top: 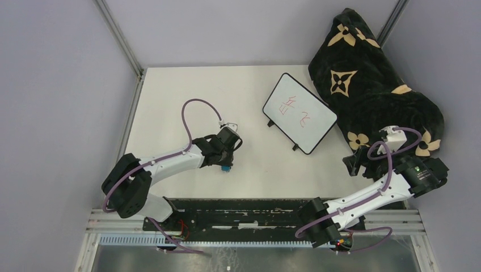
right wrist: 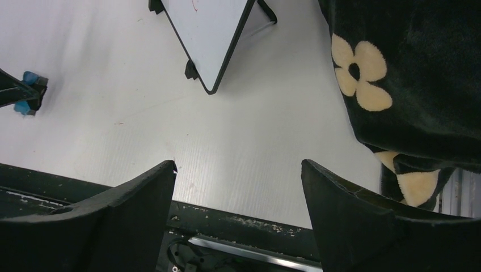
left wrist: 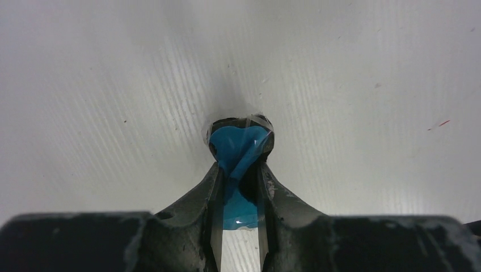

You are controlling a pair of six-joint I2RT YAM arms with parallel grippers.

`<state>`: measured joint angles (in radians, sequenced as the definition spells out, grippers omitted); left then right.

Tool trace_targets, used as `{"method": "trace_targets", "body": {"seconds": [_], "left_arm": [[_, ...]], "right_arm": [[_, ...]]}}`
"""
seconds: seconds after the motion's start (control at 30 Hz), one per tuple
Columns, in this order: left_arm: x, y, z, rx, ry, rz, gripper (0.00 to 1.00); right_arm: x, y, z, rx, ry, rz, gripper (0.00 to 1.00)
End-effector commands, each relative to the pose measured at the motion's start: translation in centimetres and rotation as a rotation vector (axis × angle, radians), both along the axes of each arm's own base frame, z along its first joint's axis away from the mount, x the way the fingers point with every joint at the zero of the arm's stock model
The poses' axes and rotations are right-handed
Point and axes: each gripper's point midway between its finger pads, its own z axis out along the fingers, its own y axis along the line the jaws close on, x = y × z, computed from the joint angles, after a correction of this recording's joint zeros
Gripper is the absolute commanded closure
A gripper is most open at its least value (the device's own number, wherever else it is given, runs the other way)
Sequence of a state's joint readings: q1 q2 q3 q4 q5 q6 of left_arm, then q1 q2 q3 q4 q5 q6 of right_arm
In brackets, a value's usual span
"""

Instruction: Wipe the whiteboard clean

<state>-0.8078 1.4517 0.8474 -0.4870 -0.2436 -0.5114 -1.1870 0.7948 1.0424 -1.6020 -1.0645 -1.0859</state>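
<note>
The whiteboard (top: 299, 113) lies tilted on the white table, right of centre, with red scribbles on it and a thin black frame. Its lower corner and black feet show in the right wrist view (right wrist: 211, 39). My left gripper (top: 226, 163) points down at the table well to the left of the board. It is shut (left wrist: 239, 167) on a small blue object with a dark rim (left wrist: 238, 144), which also shows as a blue speck (right wrist: 27, 90) in the right wrist view. My right gripper (top: 354, 161) hangs open (right wrist: 238, 167) and empty near the table's front right edge.
A black blanket with tan flowers (top: 368, 85) is heaped at the back right, just beside the board's right edge and close to my right arm (right wrist: 420, 73). A black rail (top: 244, 207) runs along the near edge.
</note>
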Motion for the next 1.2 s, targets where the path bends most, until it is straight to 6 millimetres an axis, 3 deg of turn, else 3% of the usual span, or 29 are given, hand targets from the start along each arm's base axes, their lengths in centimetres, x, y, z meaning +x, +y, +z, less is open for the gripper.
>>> {"method": "trace_targets", "body": {"seconds": [0.0,0.33,0.67,0.83,0.97,1.07,1.17], "left_arm": [[2.5,-3.3,3.0,-0.137,-0.132,-0.042,0.76],[5.3,-7.1,6.1,-0.245,-0.239,-0.132,0.84],[7.0,-9.0,11.2,-0.374,-0.386,-0.144,0.88],[7.5,-9.4,12.3,-0.391,-0.434,-0.164,0.87],[8.8,-10.1,13.4,-0.387,-0.493,-0.181,0.88],[10.0,-11.3,14.5,-0.388,-0.529,-0.211,0.96],[11.3,-12.6,15.0,-0.383,-0.545,-0.236,0.97]], "right_arm": [[0.9,-0.6,2.3,0.072,-0.033,-0.016,0.11],[4.3,-5.7,8.5,0.196,-0.023,0.040,0.19],[7.2,-3.5,9.9,0.055,0.093,0.277,0.21],[9.3,-2.5,9.5,0.087,0.159,0.357,0.24],[11.0,-1.0,7.9,0.120,0.229,0.418,0.25],[12.5,-0.2,6.5,0.128,0.258,0.427,0.26],[13.8,0.7,5.1,0.130,0.283,0.414,0.27]]}}
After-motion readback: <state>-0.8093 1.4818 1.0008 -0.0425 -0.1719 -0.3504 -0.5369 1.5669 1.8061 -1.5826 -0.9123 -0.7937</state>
